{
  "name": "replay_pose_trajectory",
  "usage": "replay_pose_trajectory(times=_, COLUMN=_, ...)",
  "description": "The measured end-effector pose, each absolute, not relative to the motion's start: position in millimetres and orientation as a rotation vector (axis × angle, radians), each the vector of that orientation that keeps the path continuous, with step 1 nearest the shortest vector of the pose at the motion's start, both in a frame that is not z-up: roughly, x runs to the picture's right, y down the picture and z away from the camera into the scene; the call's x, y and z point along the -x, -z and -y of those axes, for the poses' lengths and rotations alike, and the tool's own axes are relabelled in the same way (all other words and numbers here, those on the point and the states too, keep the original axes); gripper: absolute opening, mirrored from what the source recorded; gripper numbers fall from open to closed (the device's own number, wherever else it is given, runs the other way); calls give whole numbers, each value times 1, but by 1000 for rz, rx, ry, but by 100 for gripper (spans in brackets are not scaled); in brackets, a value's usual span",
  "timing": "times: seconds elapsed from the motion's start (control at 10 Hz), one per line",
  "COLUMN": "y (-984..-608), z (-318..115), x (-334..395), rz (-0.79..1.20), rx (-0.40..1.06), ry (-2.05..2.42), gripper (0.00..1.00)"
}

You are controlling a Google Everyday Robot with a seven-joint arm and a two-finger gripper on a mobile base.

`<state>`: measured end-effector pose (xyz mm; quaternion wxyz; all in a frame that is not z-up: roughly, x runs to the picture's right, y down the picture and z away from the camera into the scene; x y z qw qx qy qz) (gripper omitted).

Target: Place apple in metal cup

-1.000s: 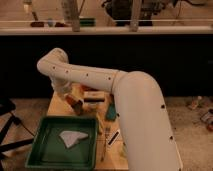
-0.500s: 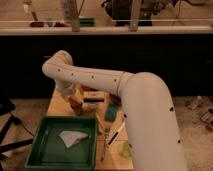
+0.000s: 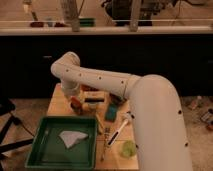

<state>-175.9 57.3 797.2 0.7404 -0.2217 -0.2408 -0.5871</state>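
**Apple at the claw on the wooden counter**

Apple point(image 3: 76, 103) shows as a small red-orange round shape right beneath the end of the white arm point(image 3: 115, 85), near the counter's point(image 3: 56, 102) left half. The claw point(image 3: 74, 100) sits at that same spot, just above the green tray point(image 3: 62, 141); whether it is clenched on the fruit or released cannot be told. The metal cup cannot be made out among the small items behind the arm.

The green tray fills the counter's front left corner and holds a pale folded cloth point(image 3: 70, 137). To its right lie a teal packet point(image 3: 111, 112), a white pen-like stick point(image 3: 119, 132) and a pale green round thing point(image 3: 129, 148) near the front edge. Bare wood shows along the left edge. Behind the counter runs a dark wall under a lit shelf point(image 3: 100, 31).
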Motion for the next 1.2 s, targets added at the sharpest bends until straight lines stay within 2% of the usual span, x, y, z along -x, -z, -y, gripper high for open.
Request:
replay_pose_trajectory(times=0.7, y=-811, z=-55, x=176, rz=611, rx=475, ry=1257, gripper=5)
replay_pose_trajectory(times=0.9, y=-814, z=-55, x=175, rz=626, rx=480, ry=1246, gripper=19)
replay_pose_trajectory(times=1.2, y=-816, z=-53, x=173, rz=652, rx=480, ry=1235, gripper=52)
